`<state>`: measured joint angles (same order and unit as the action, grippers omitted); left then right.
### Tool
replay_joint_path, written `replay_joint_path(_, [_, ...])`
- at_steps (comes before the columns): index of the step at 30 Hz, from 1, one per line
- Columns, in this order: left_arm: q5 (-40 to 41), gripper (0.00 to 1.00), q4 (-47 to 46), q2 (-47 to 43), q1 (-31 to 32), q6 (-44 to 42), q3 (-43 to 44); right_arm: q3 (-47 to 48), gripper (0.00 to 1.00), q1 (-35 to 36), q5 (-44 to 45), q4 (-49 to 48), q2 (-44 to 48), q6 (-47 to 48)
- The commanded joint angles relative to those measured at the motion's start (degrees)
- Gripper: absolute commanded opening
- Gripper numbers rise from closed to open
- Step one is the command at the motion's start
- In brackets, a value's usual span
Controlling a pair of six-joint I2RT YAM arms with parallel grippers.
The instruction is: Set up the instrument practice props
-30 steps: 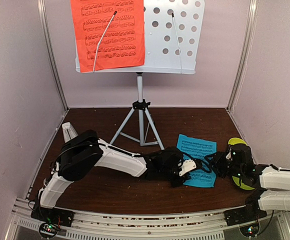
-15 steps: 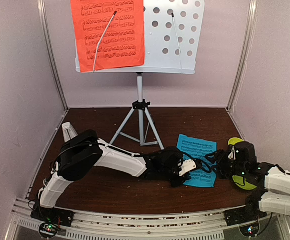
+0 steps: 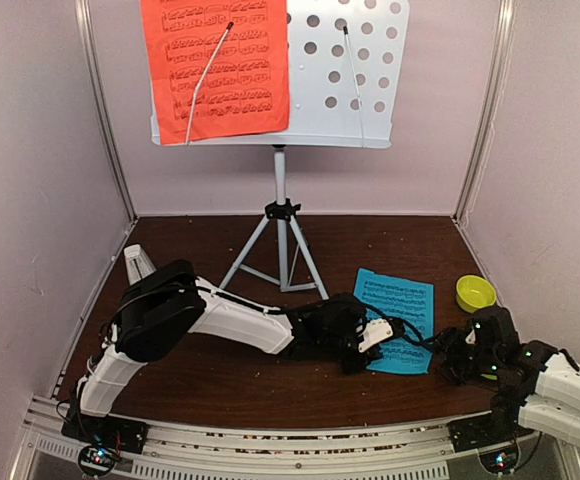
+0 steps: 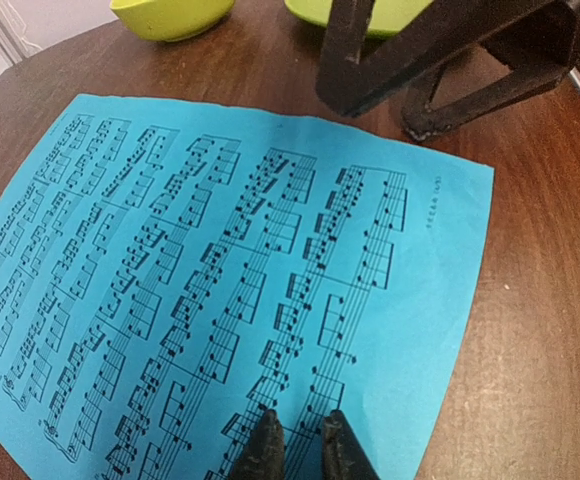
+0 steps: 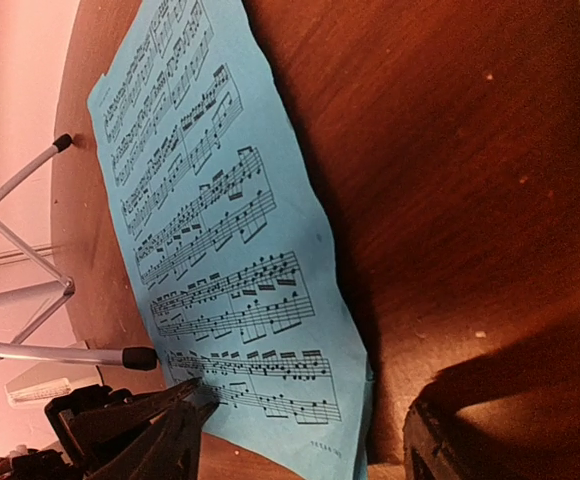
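The pale-blue music stand desk (image 3: 340, 70) stands on its silver tripod (image 3: 280, 215) at the back, with the red page (image 3: 215, 65) on its left half. The blue page (image 3: 398, 318) (image 4: 220, 270) (image 5: 220, 250) lies flat on the table. My left gripper (image 3: 378, 333) (image 4: 302, 440) is shut, its tips resting on the page's near-left edge. My right gripper (image 3: 450, 348) (image 4: 378, 112) stands open and empty just off the page's opposite edge. The grey metronome (image 3: 138, 264) sits at the far left.
A lime-green bowl (image 3: 475, 292) (image 4: 170, 15) sits right of the blue page, and a lime plate (image 4: 380, 12) lies beside it, mostly under my right arm. Tripod feet (image 5: 135, 357) reach close to the page. Walls close in both sides.
My right gripper has opened and drawn back off the blue page toward the near right, uncovering the bowl. The left gripper and the page have not moved.
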<state>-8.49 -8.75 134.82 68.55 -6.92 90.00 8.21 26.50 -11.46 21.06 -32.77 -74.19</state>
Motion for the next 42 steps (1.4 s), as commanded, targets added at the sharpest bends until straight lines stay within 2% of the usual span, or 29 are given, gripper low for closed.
replay_joint_path(1, [-0.75,0.17,-2.54,-1.76,-0.48,0.00,-0.22,-3.77,0.68,0.13,-0.73,-7.55,-4.43,-2.66])
replay_joint_path(5, [-0.92,0.17,-2.41,-1.58,-0.55,-0.07,0.08,-5.79,0.62,0.13,-1.92,-18.88,-9.46,-4.38])
replay_joint_path(15, [-1.29,0.16,-2.20,-1.49,-0.79,-0.20,0.01,-4.94,0.56,0.13,-0.44,-30.55,-12.03,-3.51])
replay_joint_path(25, [-1.21,0.16,-2.27,-2.17,-0.92,-0.44,-0.68,-1.97,0.54,-0.67,4.96,-25.13,-17.41,2.25])
replay_joint_path(33, [-1.41,0.16,-2.12,-2.57,-1.05,-0.85,-1.25,0.95,0.48,-3.13,3.89,-30.06,-26.23,6.79])
replay_joint_path(39, [-1.68,0.16,-2.06,-2.80,-1.24,-1.11,-1.53,3.51,0.47,-5.48,3.19,-29.51,-30.24,11.14])
replay_joint_path(42, [-1.60,0.16,-2.74,-3.53,-1.23,-1.33,-2.08,5.40,0.41,-6.21,3.91,-26.42,-31.87,13.32])
